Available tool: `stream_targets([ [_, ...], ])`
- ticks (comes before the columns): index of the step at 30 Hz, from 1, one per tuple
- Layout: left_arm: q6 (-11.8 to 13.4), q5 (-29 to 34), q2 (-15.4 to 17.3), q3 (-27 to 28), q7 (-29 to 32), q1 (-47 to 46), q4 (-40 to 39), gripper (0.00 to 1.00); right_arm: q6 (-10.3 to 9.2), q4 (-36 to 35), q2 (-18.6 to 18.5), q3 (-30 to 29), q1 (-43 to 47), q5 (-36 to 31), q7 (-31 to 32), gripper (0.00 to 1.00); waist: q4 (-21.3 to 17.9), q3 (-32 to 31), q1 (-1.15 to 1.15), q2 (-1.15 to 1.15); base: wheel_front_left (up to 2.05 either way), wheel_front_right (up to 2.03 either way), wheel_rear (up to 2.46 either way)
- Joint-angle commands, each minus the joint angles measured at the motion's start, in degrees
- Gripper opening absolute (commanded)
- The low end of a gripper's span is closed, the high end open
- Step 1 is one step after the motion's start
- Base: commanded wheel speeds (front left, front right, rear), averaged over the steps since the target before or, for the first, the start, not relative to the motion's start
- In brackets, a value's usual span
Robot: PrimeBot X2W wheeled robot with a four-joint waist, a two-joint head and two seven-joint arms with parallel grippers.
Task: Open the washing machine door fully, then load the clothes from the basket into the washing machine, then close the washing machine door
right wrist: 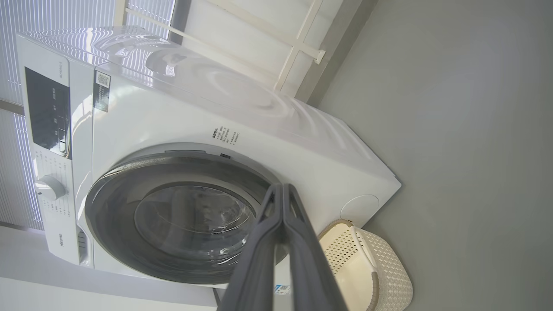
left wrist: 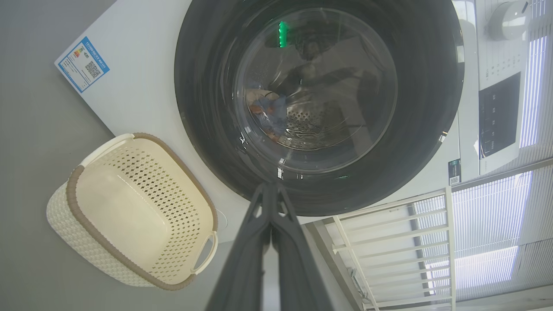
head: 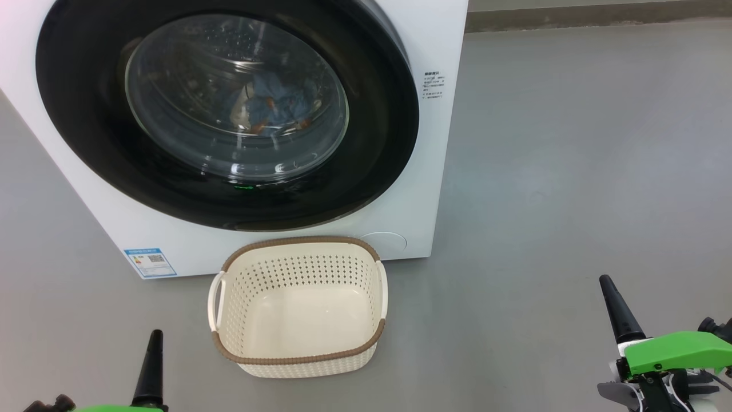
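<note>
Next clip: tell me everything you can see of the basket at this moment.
The basket is a small, rounded-rectangular tub of what looks like cream plastic. Its walls are perforated with rows of holes, its rim is banded in brown woven-look trim, and it has a pale loop handle on either side. It stands upright and empty on the grey floor, just in front of the washing machine. Whether its back rim touches the machine is unclear. Nothing else touches it.

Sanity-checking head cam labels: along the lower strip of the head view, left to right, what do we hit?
left claw → basket → right claw
</note>
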Motion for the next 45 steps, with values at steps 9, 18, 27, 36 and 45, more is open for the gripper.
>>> stream_targets([
  [9, 0.0, -5.3, 0.2, 2.6, 2.0, -3.0, -1.9, 0.0, 0.04, -2.2, 0.3, -0.8, -1.6, 6.2, 1.8, 0.0, 0.1, 0.0, 0.0, 0.0, 0.0, 0.0, 0.0],
  [18, 0.0, -9.9, -0.5, 3.6, 3.5, -3.2, -2.0, 0.0, 0.03, -2.5, 1.0, -2.2, -1.5, 10.8, 3.4, 0.0, 0.1, -0.1, 0.0, 0.0, 0.0, 0.0, 0.0],
  [27, 0.0, -14.3, -1.1, 4.5, 5.0, -3.4, -2.1, 0.0, 0.02, -2.9, 1.8, -3.5, -1.5, 15.4, 4.9, 0.0, 0.2, -0.1, 0.0, 0.0, 0.0, 0.0, 0.0],
  [36, 0.0, -18.5, -1.6, 5.3, 6.4, -3.6, -2.2, 0.0, 0.01, -3.3, 2.5, -4.7, -1.5, 19.6, 6.3, 0.0, 0.3, -0.2, 0.0, 0.0, 0.0, 0.0, 0.0],
  [45, 0.0, -18.5, -1.6, 5.3, 6.4, -3.6, -2.2, 0.0, 0.01, -3.3, 2.5, -4.7, -1.5, 19.5, 6.4, 0.0, 0.3, -0.2, 0.0, 0.0, 0.0, 0.0, 0.0],
])
